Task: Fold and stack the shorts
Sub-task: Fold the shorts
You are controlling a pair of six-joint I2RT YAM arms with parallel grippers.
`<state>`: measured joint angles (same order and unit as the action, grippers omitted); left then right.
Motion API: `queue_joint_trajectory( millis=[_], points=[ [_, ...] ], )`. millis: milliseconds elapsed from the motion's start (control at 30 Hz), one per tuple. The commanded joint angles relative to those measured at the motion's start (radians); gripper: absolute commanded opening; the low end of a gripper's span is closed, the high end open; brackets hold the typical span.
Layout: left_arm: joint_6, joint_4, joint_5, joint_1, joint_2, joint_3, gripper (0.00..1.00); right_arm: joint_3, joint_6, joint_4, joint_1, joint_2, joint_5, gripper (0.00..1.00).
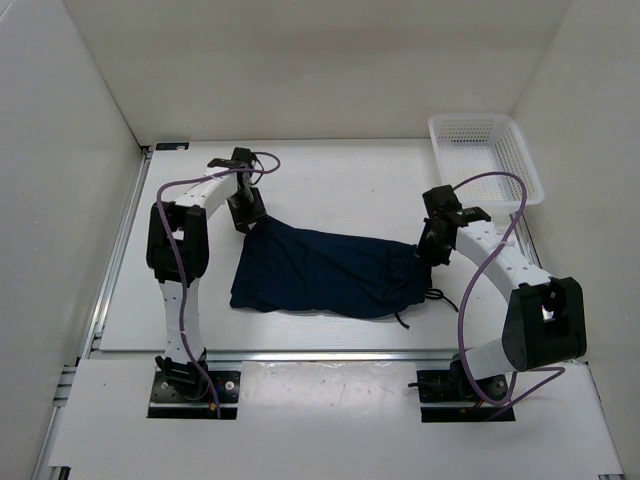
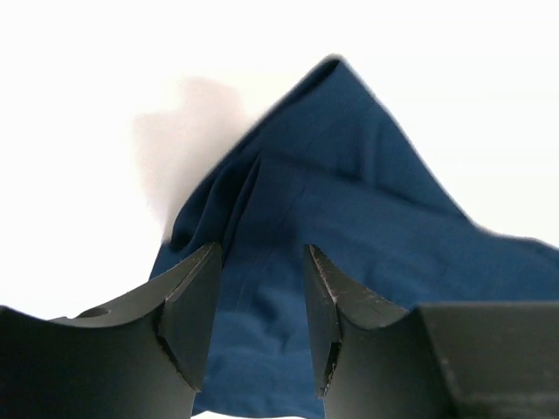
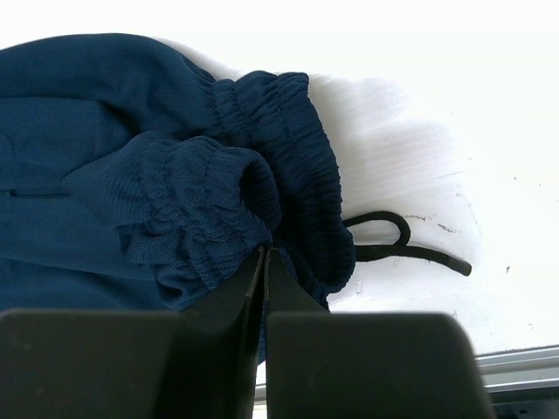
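The dark navy shorts [image 1: 320, 270] lie spread across the middle of the white table, leg end to the left and gathered waistband to the right. My left gripper [image 1: 245, 215] stands over the far left corner. In the left wrist view its jaws [image 2: 262, 262] are apart, with the shorts [image 2: 349, 192] lying between and beyond them. My right gripper [image 1: 432, 250] is at the waistband end. In the right wrist view it [image 3: 265, 253] is shut, its tips just over the bunched waistband of the shorts [image 3: 131, 131]. A black drawstring [image 3: 393, 249] trails onto the table beside it.
A white mesh basket [image 1: 485, 155] sits at the table's far right corner. White walls close in the table [image 1: 330, 180] at the back and both sides. A metal rail runs along the left edge and the near edge.
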<state>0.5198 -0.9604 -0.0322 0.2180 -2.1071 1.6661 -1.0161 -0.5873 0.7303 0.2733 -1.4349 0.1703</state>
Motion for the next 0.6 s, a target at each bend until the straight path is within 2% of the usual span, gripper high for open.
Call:
queue_joint_trajectory(
  millis=[0, 67, 167, 200, 233, 300, 467, 567],
  points=[
    [0.009, -0.006, 0.029, 0.001, -0.036, 0.075, 0.53, -0.047, 0.014, -0.022, -0.003, 0.005, 0.012, 0.01],
    [0.009, -0.017, 0.029, 0.001, -0.082, 0.119, 0.50, -0.047, 0.014, -0.022, -0.003, -0.004, 0.012, 0.01],
    [0.000, -0.028, 0.015, 0.001, -0.119, 0.152, 0.38, -0.056, 0.014, -0.022, -0.003, -0.004, 0.012, 0.01],
    [0.000, -0.028, 0.005, 0.001, -0.119, 0.152, 0.20, -0.056, 0.014, -0.022, -0.003, -0.004, 0.012, 0.01],
    [0.000, -0.028, 0.005, 0.001, -0.119, 0.152, 0.10, -0.056, 0.014, -0.022, -0.003, -0.004, 0.012, 0.01],
    [0.000, -0.038, 0.005, 0.001, -0.099, 0.152, 0.10, -0.065, 0.014, -0.011, -0.003, -0.004, 0.012, 0.01],
    [0.022, -0.049, 0.090, 0.001, 0.100, 0.097, 0.10, -0.124, 0.023, 0.032, -0.003, 0.030, 0.024, 0.01],
    [0.022, -0.038, 0.069, -0.026, 0.185, 0.075, 0.10, -0.153, 0.041, 0.046, -0.003, 0.054, 0.046, 0.01]
  ],
)
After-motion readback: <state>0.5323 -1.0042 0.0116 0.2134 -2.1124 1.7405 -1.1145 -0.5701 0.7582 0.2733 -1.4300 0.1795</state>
